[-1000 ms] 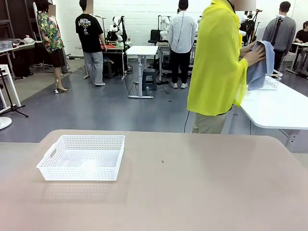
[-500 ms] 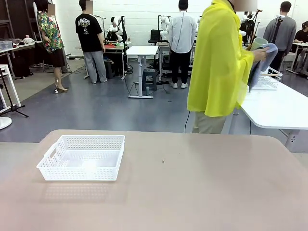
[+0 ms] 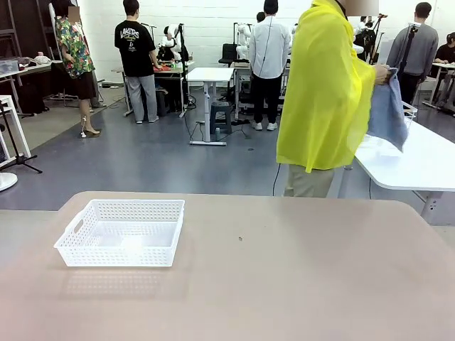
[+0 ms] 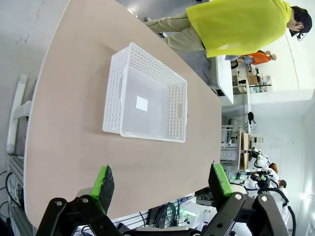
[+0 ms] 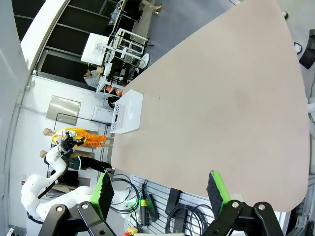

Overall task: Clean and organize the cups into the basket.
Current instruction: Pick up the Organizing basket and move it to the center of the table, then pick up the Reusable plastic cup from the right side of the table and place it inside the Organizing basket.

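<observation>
The white lattice basket (image 3: 131, 207) stands empty on the left part of the tan table (image 3: 298, 270). From above, in the left wrist view, the basket (image 4: 114, 98) lies beyond my left gripper (image 4: 162, 184), which hangs open over the table with nothing between its green pads. My right gripper (image 5: 160, 189) is also open and holds nothing, high over the table's other end, with the basket (image 5: 129, 110) far off. The cups are out of view. A person in a yellow top (image 3: 323, 92) stands past the far edge, turned to a side table, holding a blue-grey cloth (image 3: 389, 110).
A white side table (image 3: 426, 160) stands at the right behind the tan table, beside the person. Other people and tables are far back in the room. The tan table's surface is bare around the basket.
The person's hands worked the cloth; a mint cup that showed in them half a second ago is now hidden, and the cloth hangs lower. The basket has not moved.
</observation>
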Controlling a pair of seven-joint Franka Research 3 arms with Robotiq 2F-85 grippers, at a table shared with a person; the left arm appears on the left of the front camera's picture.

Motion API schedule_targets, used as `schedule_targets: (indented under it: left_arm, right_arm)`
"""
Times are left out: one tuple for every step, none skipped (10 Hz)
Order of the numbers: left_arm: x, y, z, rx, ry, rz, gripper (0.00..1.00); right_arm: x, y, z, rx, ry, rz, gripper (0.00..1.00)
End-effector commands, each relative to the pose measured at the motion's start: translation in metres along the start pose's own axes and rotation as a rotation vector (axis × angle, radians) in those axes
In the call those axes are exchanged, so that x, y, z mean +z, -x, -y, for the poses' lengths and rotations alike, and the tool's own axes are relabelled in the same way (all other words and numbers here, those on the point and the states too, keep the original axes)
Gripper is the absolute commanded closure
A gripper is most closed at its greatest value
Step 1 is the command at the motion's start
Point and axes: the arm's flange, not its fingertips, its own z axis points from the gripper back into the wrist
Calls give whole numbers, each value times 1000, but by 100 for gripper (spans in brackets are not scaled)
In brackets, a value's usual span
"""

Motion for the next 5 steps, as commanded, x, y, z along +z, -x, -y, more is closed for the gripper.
schedule_targets:
  left_arm:
    - [0,-1,-2,-6,13,7,0]
    - [0,-1,-2,-6,13,7,0]
    - [0,-1,-2,-6,13,7,0]
    - [0,-1,-2,-6,13,7,0]
    - [0,-1,-2,-6,13,7,0]
  right_arm:
    - [-1,0,2,15,-25,16,0]
    - [-1,0,2,15,-25,16,0]
    - [-1,0,2,15,-25,16,0]
    - [-1,0,2,15,-25,16,0]
    - [-1,0,2,15,-25,16,0]
